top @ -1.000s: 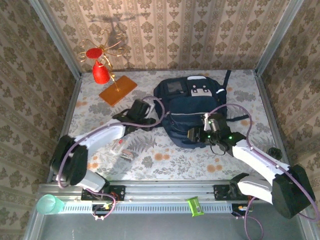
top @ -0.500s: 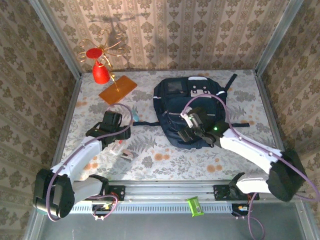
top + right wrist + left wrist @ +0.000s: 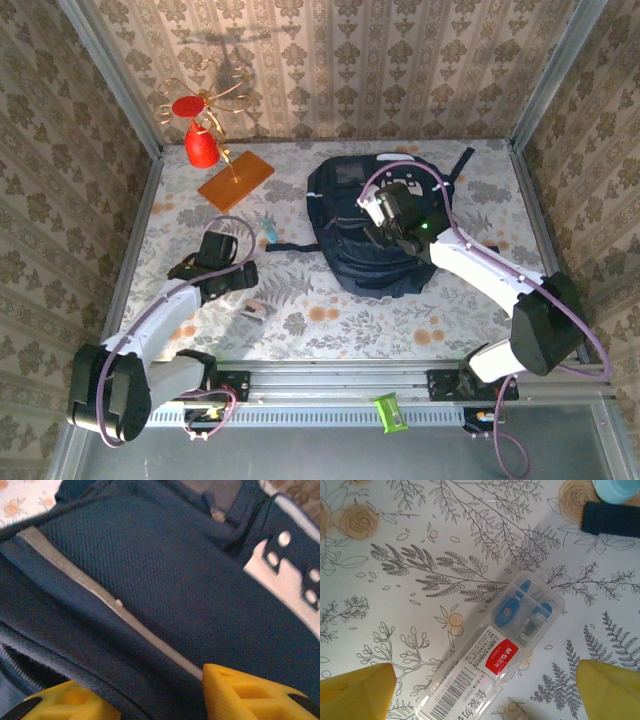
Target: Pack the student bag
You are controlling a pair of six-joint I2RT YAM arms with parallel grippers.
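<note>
- The student bag [image 3: 345,215] lies flat on the table [image 3: 470,320], towards the back and right of centre. Its front faces up and its white patch [image 3: 400,183] sits at the far end.
- In the right wrist view I see navy weave, a grey trim stripe [image 3: 100,592] running diagonally, and the white patch [image 3: 290,577] with its round snaps at the right edge.
- The right gripper [image 3: 385,215] is over the upper front of the bag, with its arm reaching in from the right.
- In its own camera the right gripper [image 3: 160,700] has its yellow fingertips [image 3: 250,695] part-way apart, low against the fabric. I can't tell whether they pinch any of it.
- A dark strap [image 3: 295,246] runs off the bag's left side onto the cloth, with a small light-blue item [image 3: 268,230] just beside it.
- The left wrist view shows that strap end [image 3: 612,520] and the light-blue round thing [image 3: 615,487] in the top right corner.
- The left gripper [image 3: 238,275] is left of the bag, pointing down at the table.
- The left gripper [image 3: 482,692] is spread wide and holds nothing. One yellow fingertip [image 3: 355,690] shows in each bottom corner.
- A clear plastic case [image 3: 492,677] lies diagonally on the floral cloth between those fingertips, apart from both. It has a blue part inside, a red label and a barcode.
- From above, the case [image 3: 254,308] sits just near-side of the left gripper.
- At the back left, a red cone ornament [image 3: 202,147] with wire loops stands by an orange board [image 3: 236,180].
- A small green item [image 3: 387,412] is on the front rail.
</note>
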